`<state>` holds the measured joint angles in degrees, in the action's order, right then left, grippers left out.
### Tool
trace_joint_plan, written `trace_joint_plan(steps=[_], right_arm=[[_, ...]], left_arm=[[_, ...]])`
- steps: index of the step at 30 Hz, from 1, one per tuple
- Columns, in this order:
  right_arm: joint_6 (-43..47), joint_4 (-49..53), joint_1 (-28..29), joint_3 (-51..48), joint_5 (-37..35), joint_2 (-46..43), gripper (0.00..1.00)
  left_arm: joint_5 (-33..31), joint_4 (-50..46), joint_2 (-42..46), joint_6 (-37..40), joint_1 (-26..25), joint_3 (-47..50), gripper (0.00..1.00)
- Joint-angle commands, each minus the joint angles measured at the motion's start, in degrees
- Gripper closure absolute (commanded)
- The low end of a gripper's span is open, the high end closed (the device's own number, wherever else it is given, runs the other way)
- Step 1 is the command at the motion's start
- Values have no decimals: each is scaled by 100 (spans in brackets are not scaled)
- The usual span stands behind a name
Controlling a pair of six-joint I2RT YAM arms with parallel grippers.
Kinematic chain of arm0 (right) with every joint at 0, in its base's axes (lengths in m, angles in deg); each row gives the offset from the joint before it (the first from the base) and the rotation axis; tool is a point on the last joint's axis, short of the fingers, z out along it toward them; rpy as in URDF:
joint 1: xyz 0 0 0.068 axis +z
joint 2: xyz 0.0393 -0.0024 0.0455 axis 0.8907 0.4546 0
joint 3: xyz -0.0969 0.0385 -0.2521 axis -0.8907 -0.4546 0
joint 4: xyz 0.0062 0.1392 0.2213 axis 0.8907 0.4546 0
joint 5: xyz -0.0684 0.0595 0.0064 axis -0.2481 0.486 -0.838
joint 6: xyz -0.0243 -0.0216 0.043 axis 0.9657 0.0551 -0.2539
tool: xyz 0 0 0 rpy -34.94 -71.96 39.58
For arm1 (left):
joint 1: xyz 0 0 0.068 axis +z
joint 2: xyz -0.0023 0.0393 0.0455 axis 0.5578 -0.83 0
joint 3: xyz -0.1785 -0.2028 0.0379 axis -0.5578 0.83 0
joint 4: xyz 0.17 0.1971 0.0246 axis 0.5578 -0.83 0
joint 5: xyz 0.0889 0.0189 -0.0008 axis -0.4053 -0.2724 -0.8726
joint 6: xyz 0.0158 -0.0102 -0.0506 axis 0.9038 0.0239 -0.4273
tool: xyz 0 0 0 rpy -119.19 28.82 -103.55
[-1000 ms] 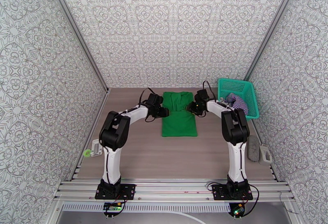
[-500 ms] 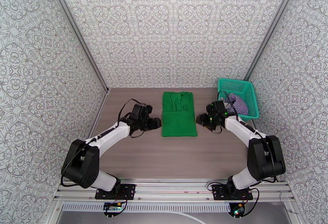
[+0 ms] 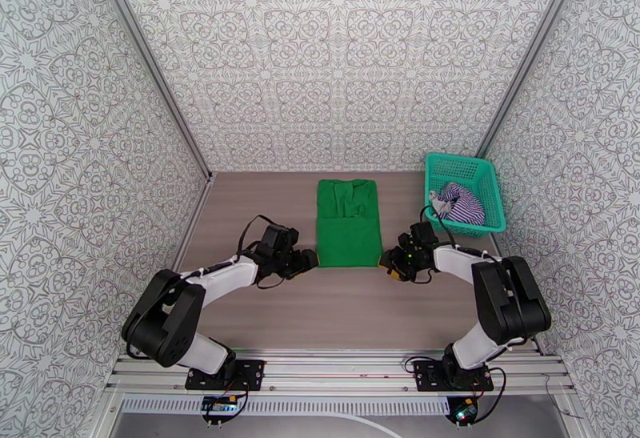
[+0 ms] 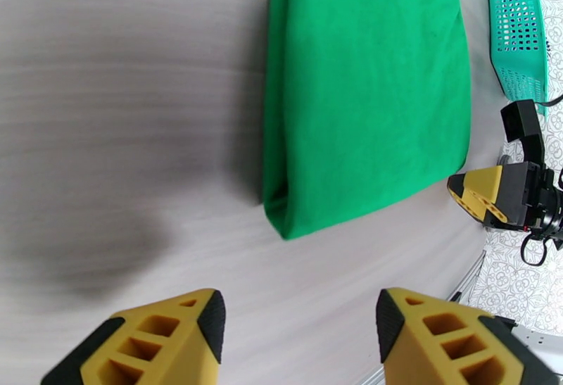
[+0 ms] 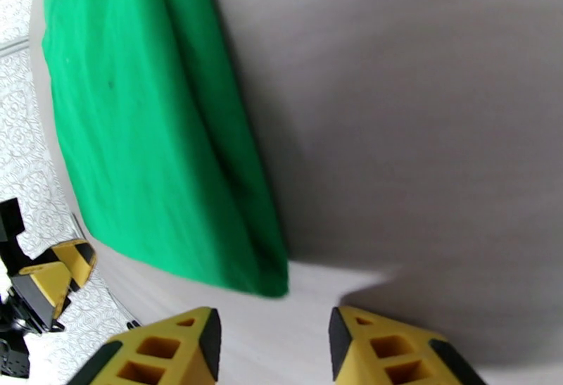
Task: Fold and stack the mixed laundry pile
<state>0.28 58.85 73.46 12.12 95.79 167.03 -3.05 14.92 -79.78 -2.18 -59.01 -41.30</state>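
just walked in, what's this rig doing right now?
Laundry folding, mid-job. The green T-shirt lies partly folded on the table. The left gripper and right gripper sit low at its two near corners, one on each side, both open with nothing between the jaws. The striped top is bunched in the teal basket at the far right, not yet folded.
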Motion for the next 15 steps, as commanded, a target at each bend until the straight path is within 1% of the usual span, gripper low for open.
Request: trace_joint_plan(steps=[1,4,8,15], right_arm=[[-315,-550,-1,-26,159,172,54],[-514,-718,-4,-30,21,265,55],[-778,-1032,-14,-144,-72,309,59],[-852,-1147,-13,-214,-127,284,68]], left_arm=[[98,264,-96,-126,-40,-9,38],[73,216,-101,-108,-39,-36,38],[4,186,-92,-141,-46,-28,38],[-110,479,-226,-427,-203,47,42]])
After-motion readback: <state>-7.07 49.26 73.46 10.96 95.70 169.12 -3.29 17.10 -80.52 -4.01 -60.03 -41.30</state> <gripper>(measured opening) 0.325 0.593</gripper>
